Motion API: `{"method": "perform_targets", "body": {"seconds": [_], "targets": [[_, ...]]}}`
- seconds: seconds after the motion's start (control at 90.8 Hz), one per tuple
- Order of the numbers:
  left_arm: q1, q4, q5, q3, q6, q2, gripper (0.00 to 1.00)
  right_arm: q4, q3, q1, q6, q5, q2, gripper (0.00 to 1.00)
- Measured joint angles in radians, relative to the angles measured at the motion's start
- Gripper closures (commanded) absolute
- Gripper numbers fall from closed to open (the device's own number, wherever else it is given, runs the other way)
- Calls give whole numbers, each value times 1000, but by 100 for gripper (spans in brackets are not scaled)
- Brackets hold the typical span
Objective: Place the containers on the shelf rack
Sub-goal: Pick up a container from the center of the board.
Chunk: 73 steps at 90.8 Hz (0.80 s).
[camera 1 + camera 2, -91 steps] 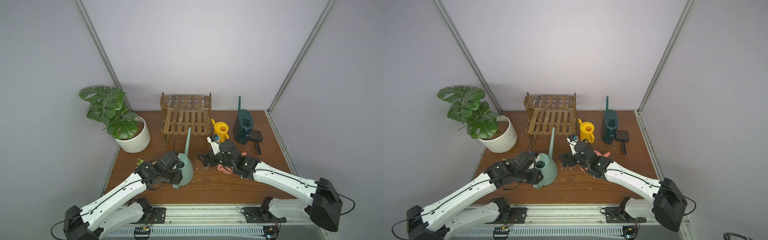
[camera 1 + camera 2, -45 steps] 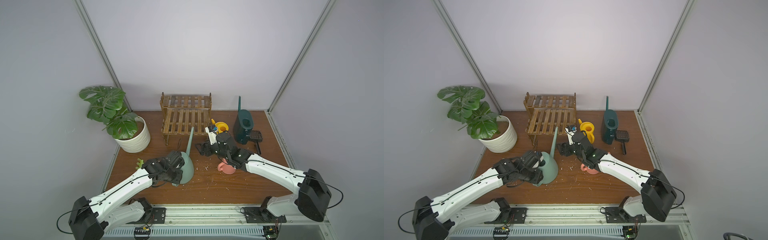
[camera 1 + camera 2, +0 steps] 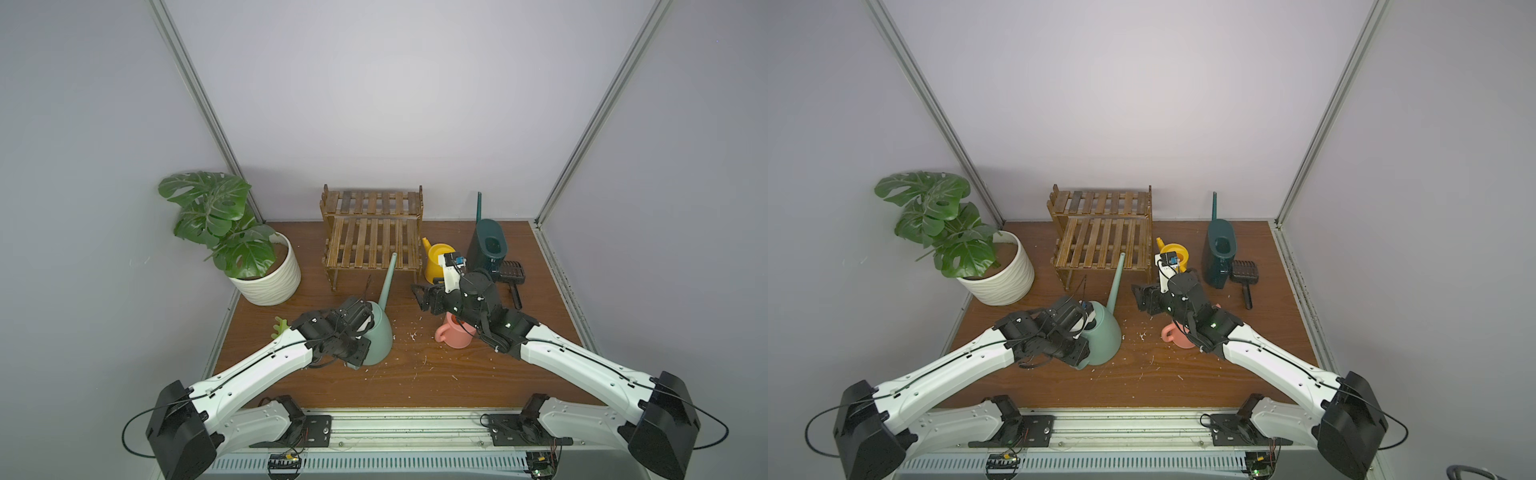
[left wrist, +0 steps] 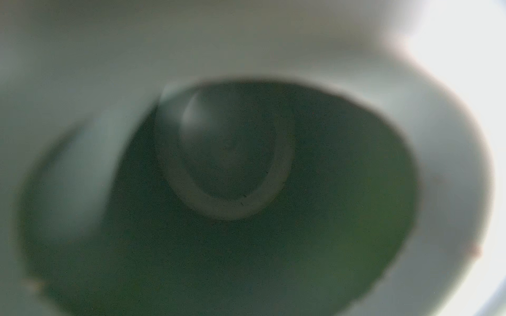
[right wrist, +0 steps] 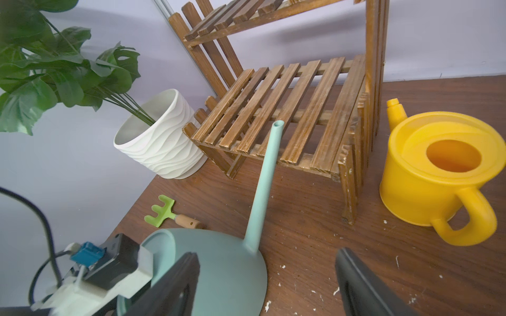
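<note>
My right gripper [image 3: 420,297] hangs wide open near the green can [image 3: 380,337], left gripper [image 3: 360,319] sits at its rim, grip unclear.

Four watering cans: mint-green [image 3: 380,336], dark-teal [image 3: 486,249], pink [image 3: 457,337], yellow [image 3: 434,268]. One shelf rack [image 3: 372,245] at twelve o'clock, one potted plant [image 3: 270,280] at ten o'clock. One green hand rake [image 5: 161,212], one black scoop [image 3: 511,272], two robot arms [image 3: 257,365] [image 3: 582,361].

Both top views are evenly, diffusely lit from above, with soft shadows on the wall [image 3: 374,166] behind the shelf rack [image 3: 372,232]; the left wrist view is dim and wholly defocused inside the mint-green watering can [image 4: 246,246], with glare at one edge; the right wrist view is bright and sharp.
</note>
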Motion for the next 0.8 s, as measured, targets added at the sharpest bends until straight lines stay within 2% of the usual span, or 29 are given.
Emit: {"method": "perform_targets", "body": {"seconds": [0.363,0.418,0.804], "targets": [[-1,-15,-15,98,32,105,69,-19,-16,-10,0,11,-36,19],[-1,-16,-27,100,29,107,72,-21,-16,-10,0,11,-41,19],[-5,-34,-119,98,-107,-22,82,-26,-61,-10,11,14,-67,19]]}}
